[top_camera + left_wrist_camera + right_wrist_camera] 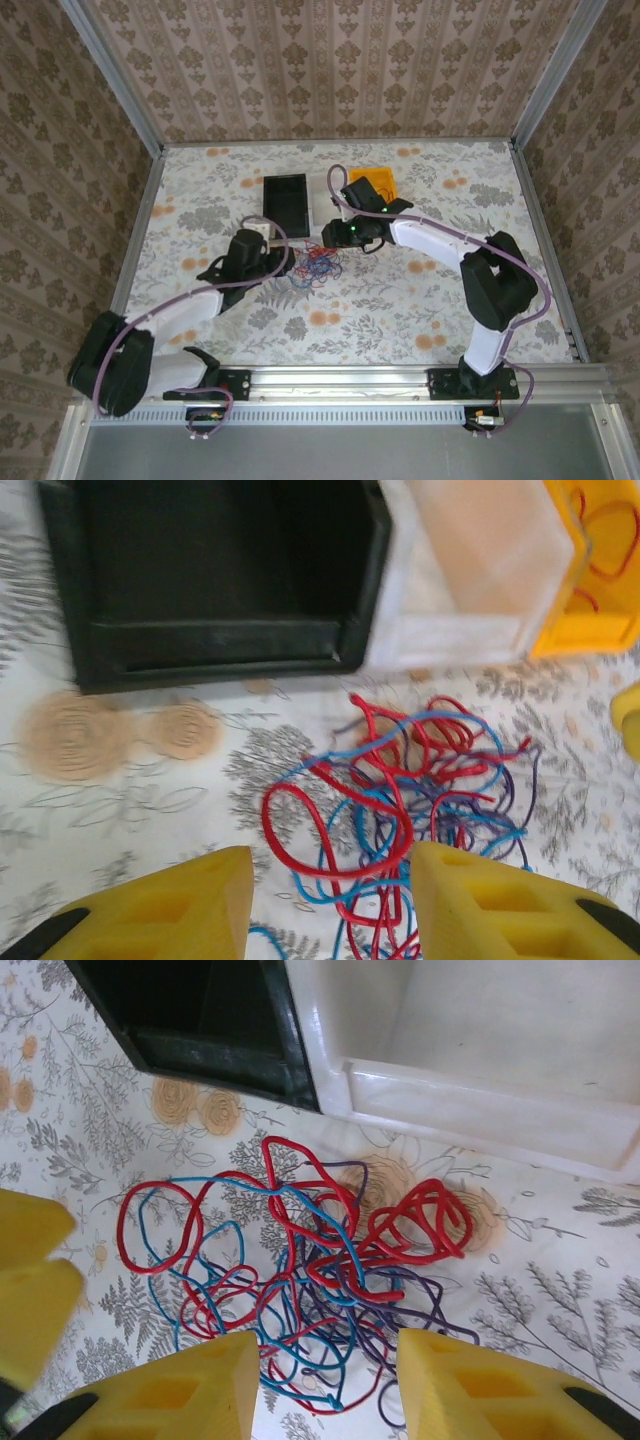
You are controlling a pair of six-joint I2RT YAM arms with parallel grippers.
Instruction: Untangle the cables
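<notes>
- One flower-patterned table carries everything, its middle left as working room in front of both arms.
- Two arms lean in from either side so their wrists meet over one spot, probably so each can pull a strand away from the other.
- Three bins stand in a row at the far side: a black bin, a white bin touching it, and an orange bin beyond. A red strand lies in the orange one, so they look like sorting places by colour.
- The left gripper hangs over the near edge of the heap, fingers apart, nothing pinched.
- The right gripper hovers likewise, jaws parted astride several strands without clamping any.
- The cables, red, blue and dark purple loops knotted together, lie on the cloth just in front of the black and white bins, between the two grippers. The knot seems still largely tangled.
</notes>
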